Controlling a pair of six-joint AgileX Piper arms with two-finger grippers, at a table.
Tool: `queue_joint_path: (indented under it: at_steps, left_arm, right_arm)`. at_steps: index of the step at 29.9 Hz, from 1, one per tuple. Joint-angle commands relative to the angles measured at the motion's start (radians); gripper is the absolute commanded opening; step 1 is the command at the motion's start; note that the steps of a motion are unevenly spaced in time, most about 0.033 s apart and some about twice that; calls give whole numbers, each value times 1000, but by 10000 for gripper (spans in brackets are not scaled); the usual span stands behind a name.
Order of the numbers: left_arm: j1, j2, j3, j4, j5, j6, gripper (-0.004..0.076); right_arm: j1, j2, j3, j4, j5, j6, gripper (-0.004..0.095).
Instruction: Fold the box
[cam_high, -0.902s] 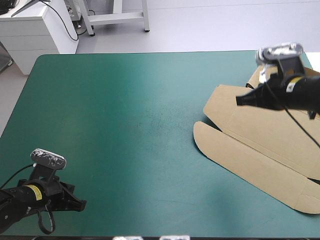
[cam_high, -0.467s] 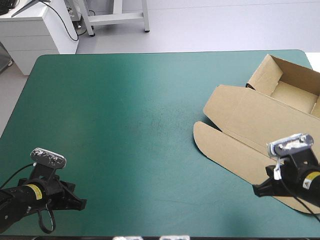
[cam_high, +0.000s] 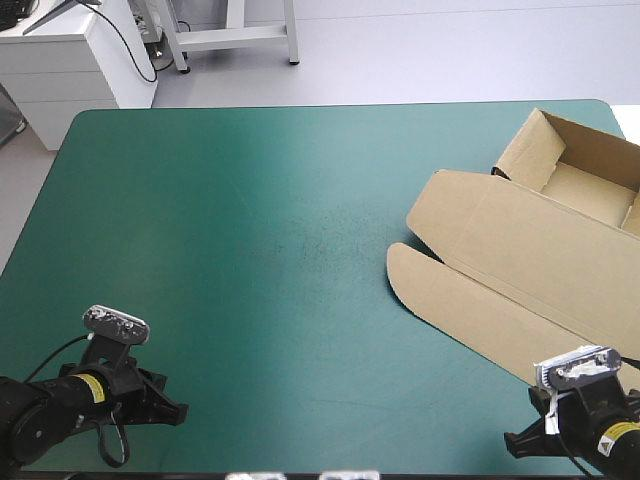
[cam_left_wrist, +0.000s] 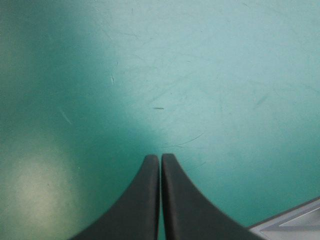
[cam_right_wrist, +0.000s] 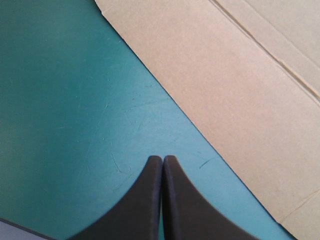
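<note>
On teal-green cover (cam_high: 250, 250), brown box (cam_high: 520, 260): open tray, lid flat.

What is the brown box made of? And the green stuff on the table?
The box looks like brown cardboard: dull and thin, with creased fold lines and cut flaps. The table cover seems a smooth teal-green mat, maybe rubber or vinyl: it shows a soft sheen and fine scratches.

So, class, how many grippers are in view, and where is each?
2. The left gripper, shut, is at the near left corner of the table; the right gripper, shut, is at the near right corner beside the box.
</note>
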Motion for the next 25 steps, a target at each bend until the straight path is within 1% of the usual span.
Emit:
queue_joint_path:
  at_steps: [1, 6, 14, 25]
  left_arm:
    - [-2, 2, 10, -23, -81, 22, -8]
    - [-2, 2, 31, -56, -85, 98, -8]
    - [-2, 2, 72, -59, -90, 98, -8]
    - [-2, 2, 84, -53, -90, 98, -8]
  right_arm:
    - [0, -15, 18, 20, -65, -5, -19]
    - [0, -19, 50, 22, -71, -5, -19]
    - [0, -19, 50, 3, -112, -12, -19]
    - [0, -19, 50, -4, -108, -14, -19]
